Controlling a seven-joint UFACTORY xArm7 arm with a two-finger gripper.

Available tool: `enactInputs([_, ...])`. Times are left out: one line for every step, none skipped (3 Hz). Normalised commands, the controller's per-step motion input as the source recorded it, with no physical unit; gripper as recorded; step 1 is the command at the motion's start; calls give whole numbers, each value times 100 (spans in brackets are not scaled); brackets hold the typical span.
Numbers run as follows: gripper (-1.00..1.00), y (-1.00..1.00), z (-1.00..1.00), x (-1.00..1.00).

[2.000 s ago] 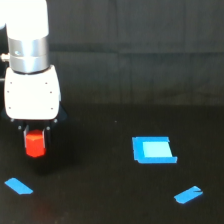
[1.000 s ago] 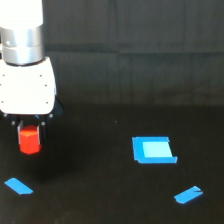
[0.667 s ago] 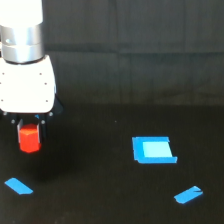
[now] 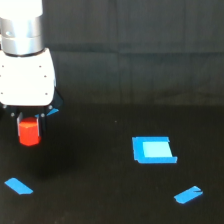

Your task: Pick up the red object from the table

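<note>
The red object [image 4: 29, 133] is a small red-orange block on the exterior view's left, held just under the white body of the arm. My gripper [image 4: 29, 136] is shut on it, with dark fingers on either side that barely show against the black table [image 4: 100, 195]. The block hangs a little above the table surface, with dark space beneath it. Its top end shows between the fingers.
A blue square patch [image 4: 153, 150] lies on the table toward the exterior view's right. Blue tape strips lie at the lower left [image 4: 18, 186] and lower right [image 4: 188, 194]. Another small blue piece [image 4: 54, 111] shows beside the gripper body.
The gripper has moved up and slightly toward the exterior view's left, carrying the red object with it. The blue marks have stayed where they were.
</note>
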Motion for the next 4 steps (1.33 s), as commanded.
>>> enactInputs([-6,-24,-2,-7])
enactInputs([43,-27,6,-14])
enactInputs([41,-27,0,-12])
enactInputs([100,-71,1,3])
